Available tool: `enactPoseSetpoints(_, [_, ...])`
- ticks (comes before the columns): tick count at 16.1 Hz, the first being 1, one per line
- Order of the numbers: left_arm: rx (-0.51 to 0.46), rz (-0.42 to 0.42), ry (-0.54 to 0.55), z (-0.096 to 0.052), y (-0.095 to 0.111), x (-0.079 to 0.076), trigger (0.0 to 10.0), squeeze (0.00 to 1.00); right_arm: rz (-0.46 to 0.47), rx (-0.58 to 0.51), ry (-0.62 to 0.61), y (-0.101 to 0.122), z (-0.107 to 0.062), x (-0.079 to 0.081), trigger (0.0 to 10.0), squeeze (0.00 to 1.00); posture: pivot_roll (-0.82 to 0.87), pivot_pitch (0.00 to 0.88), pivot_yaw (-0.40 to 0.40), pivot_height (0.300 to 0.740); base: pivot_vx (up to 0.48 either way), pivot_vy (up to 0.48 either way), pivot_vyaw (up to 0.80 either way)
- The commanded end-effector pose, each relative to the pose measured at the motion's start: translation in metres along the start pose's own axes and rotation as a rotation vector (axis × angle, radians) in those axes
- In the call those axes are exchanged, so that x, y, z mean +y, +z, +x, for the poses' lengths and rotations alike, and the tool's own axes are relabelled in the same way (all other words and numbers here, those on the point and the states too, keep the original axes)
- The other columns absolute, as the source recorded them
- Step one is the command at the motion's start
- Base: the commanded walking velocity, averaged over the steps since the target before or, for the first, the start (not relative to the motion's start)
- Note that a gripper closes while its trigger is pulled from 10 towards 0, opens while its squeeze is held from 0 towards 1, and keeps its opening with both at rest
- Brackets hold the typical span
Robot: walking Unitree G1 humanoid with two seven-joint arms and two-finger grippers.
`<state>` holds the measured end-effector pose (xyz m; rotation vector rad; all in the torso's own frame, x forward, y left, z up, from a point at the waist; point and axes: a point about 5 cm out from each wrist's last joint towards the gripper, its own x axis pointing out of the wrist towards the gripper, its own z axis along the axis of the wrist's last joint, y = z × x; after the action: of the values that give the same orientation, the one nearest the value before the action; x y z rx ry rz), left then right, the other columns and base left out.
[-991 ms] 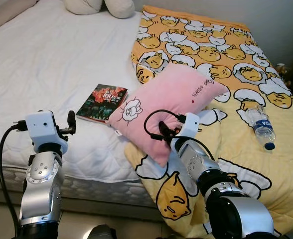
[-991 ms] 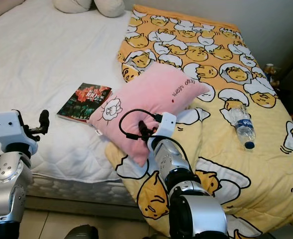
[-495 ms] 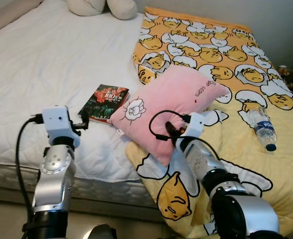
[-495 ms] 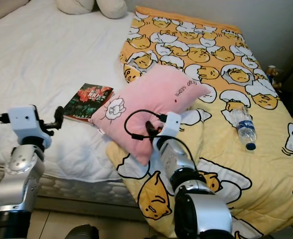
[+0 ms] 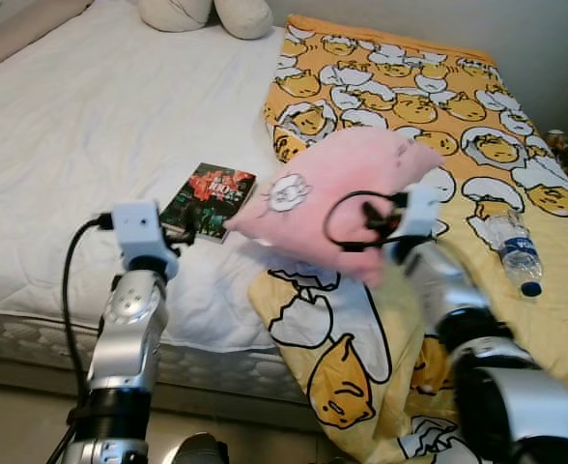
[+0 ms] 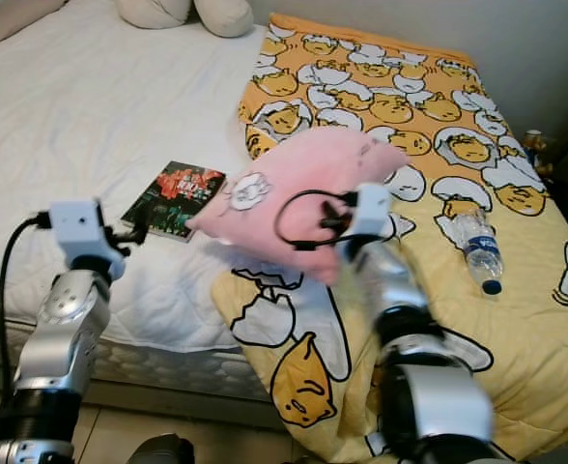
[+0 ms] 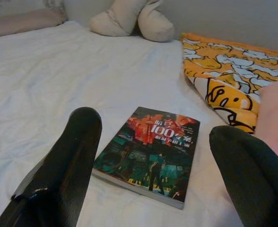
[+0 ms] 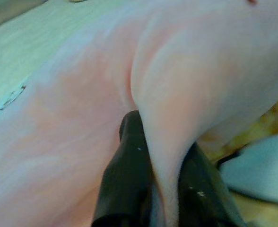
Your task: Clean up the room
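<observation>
Right claw [image 8: 153,189]: its two black fingers [image 8: 125,179] are pinched on a fold of the pink pillow [image 5: 337,198]; the wrist view shows the fabric squeezed between them.
Pillow: lifted off the bed [image 5: 81,145], hanging from the right claw above the edge of the yellow blanket [image 5: 429,97]; a small white cartoon patch [image 5: 286,192] shows on its near-left corner. Motion blur softens it and the right arm.
Left claw [image 7: 148,161]: spread wide, holding nothing; its fingers [image 7: 73,151] frame the book [image 7: 151,153] in the wrist view, with the book lying just ahead and not touched.
Left arm: raised over the near edge of the bed, just short of the book [image 5: 210,196].
Book: flat on the white sheet, dark cover with red and green artwork and the number 100, just left of the pillow and beside the blanket's edge.
Blanket: yellow-orange with a white egg-character print, covering the right half of the bed and draping over its near side.
Bottle [image 5: 514,246]: clear plastic with a blue cap and blue label, lying on its side on the blanket, well to the right of the pillow.
Cushions [image 5: 207,12]: two cream ones at the far end of the bed, against the wall.
Sheet: white, quilted, slightly creased, covering the left half of the bed.
</observation>
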<state>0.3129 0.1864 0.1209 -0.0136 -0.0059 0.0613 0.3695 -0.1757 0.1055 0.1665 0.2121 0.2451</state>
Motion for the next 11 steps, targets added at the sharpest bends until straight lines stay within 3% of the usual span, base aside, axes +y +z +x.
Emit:
enactPoseSetpoints(1, [0.002, 0.002, -0.028, 0.002, -0.001, -0.006, 10.0, 0.0, -0.097, -0.061, 0.0, 0.027, -0.002, -0.014, 0.0, 0.0, 0.07, 0.0, -0.068, 0.74, 0.0, 0.0, 0.0])
enactPoseSetpoints(3, [0.006, 0.0, -0.04, 0.003, -0.002, -0.008, 10.0, 0.0, -0.173, -0.038, -0.013, 0.029, -0.007, -0.025, 0.0, 0.0, 0.07, 0.0, -0.065, 0.74, 0.0, 0.0, 0.0])
enactPoseSetpoints(4, [0.009, -0.001, -0.049, 0.003, -0.003, -0.011, 10.0, 0.0, -0.24, -0.01, -0.038, 0.03, -0.013, -0.038, 0.0, 0.0, 0.07, 0.0, -0.062, 0.74, 0.0, 0.0, 0.0])
enactPoseSetpoints(6, [0.008, -0.002, -0.051, 0.004, -0.004, -0.012, 10.0, 0.0, -0.289, 0.023, -0.041, 0.03, -0.018, -0.047, 0.0, 0.0, 0.06, 0.0, -0.061, 0.74, 0.0, 0.0, 0.0])
enactPoseSetpoints(8, [0.008, -0.004, -0.057, 0.004, -0.004, -0.013, 10.0, 0.0, -0.298, 0.099, -0.048, 0.015, -0.024, -0.055, 0.0, 0.0, 0.06, 0.0, -0.06, 0.74, 0.0, 0.0, 0.0])
enactPoseSetpoints(11, [0.006, -0.004, -0.061, 0.003, -0.004, -0.012, 10.0, 0.0, -0.421, 0.188, -0.125, -0.005, -0.036, -0.069, 0.0, 0.0, 0.06, 0.0, -0.055, 0.74, 0.0, 0.0, 0.0])
